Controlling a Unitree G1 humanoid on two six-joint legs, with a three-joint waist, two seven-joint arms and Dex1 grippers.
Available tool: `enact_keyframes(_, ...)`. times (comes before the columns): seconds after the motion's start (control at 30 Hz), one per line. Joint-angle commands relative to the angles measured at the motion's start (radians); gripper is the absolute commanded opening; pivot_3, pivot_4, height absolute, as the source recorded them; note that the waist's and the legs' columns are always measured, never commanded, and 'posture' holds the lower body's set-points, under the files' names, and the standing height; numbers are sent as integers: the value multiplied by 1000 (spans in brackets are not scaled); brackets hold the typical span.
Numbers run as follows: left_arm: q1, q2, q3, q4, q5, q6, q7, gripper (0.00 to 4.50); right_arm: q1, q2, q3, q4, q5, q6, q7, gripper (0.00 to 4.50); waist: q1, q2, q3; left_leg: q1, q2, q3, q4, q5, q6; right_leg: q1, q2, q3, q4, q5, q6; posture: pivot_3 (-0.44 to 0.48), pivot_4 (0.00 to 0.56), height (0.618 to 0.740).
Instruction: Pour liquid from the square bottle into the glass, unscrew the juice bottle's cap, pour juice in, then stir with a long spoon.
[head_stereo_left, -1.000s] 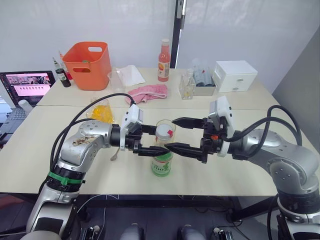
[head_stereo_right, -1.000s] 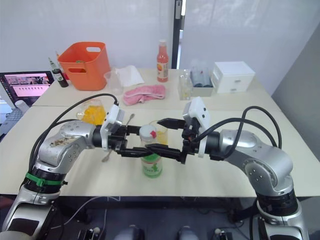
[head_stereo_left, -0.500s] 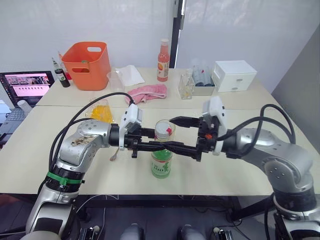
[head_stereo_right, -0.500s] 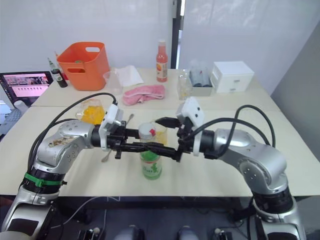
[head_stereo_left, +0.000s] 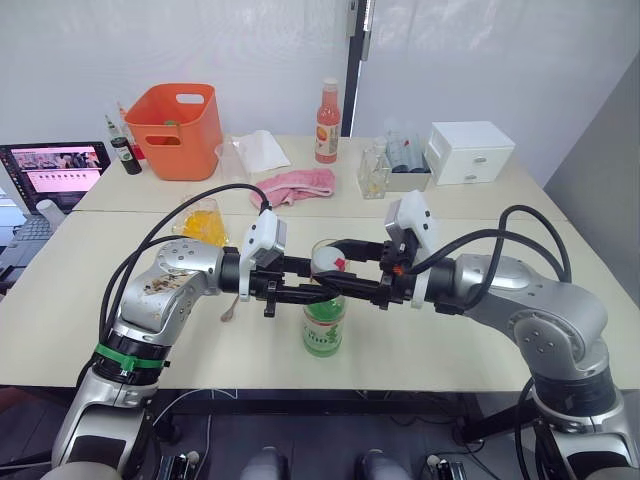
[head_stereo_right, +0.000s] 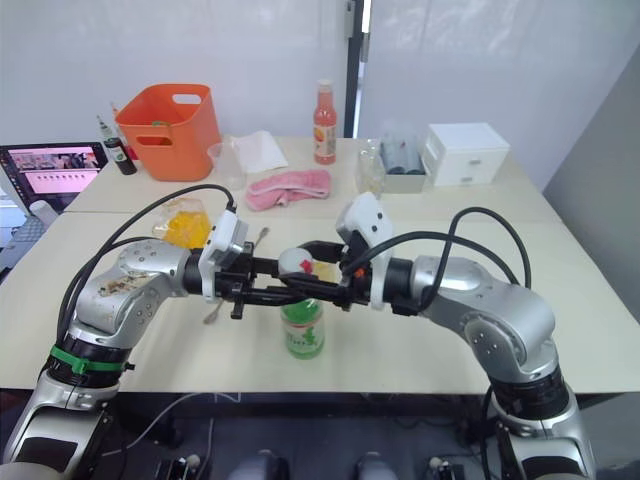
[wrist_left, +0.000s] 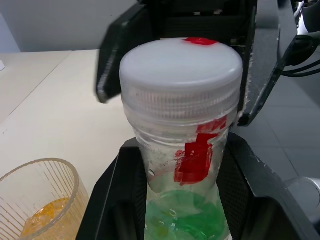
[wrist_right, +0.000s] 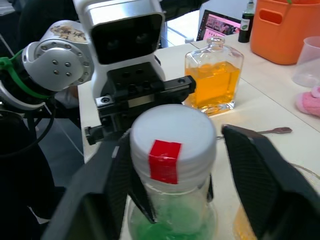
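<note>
At bench centre we see the juice bottle (head_stereo_left: 324, 322) upright, long axis vertical, cap (head_stereo_left: 327, 261) up. Left hand (head_stereo_left: 318, 287) grasps its neck. Right hand (head_stereo_left: 338, 262) spread around the cap, unclosed.

Two arms of rounded silver-grey metal shells. Left arm (head_stereo_left: 165, 290): brownish scuff marks on the forearm shell, a green band around the segment near the shoulder. Right arm (head_stereo_left: 520, 305): clean silver casing. Black cables loop freely along both. Each wrist carries a white boxy camera housing with a dark window; black two-finger jaws on black brackets with visible screws.
</note>
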Motion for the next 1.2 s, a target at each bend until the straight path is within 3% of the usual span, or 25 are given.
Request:
enact_keyframes(0.03,-3,11,1,-25,12,-21,-6,1404,-17,4,-28,-6,3,2,-12,1738,0,0,0,0,0,0,0,0,0,0,0,0,0,0,0,0,150,715)
enact_keyframes(0.2,-3,14,-3,-26,15,-23,-10,1404,-28,0,-27,7,26,-6,41,1739,-2,0,0,0,0,0,0,0,0,0,0,0,0,0,0,0,150,715)
enact_keyframes(0.37,-13,20,-14,-10,28,-47,-35,1404,-91,-39,32,134,-1,-81,305,1739,-7,0,0,0,0,0,0,0,0,0,0,0,0,0,0,0,150,715)
enact_keyframes(0.63,-14,30,-31,10,30,-77,-74,1404,-417,45,205,696,-167,-266,866,1739,-14,0,0,1,2,0,0,0,0,0,4,0,0,0,0,0,150,715)
enact_keyframes(0.83,-17,28,-34,2,30,-73,-71,1404,-511,103,216,862,-259,-329,1013,1739,-7,0,0,-1,2,0,0,0,0,-2,3,0,0,0,0,0,150,715)
enact_keyframes(0.9,-19,26,-34,6,33,-74,-70,1404,-515,113,200,861,-262,-320,1021,2760,-6,0,0,-1,1,0,0,0,0,-2,2,0,0,0,0,0,150,715)
enact_keyframes(1.07,-27,20,-36,24,42,-86,-67,1404,-453,85,127,690,-207,-249,954,4378,0,1,0,-1,1,0,1,0,0,-1,2,0,2,0,0,0,150,715)
enact_keyframes(1.2,-30,15,-35,31,45,-96,-59,1404,-342,45,34,459,-151,-158,796,4378,6,1,0,-1,0,-1,1,0,0,-1,1,-1,1,0,0,0,150,715)
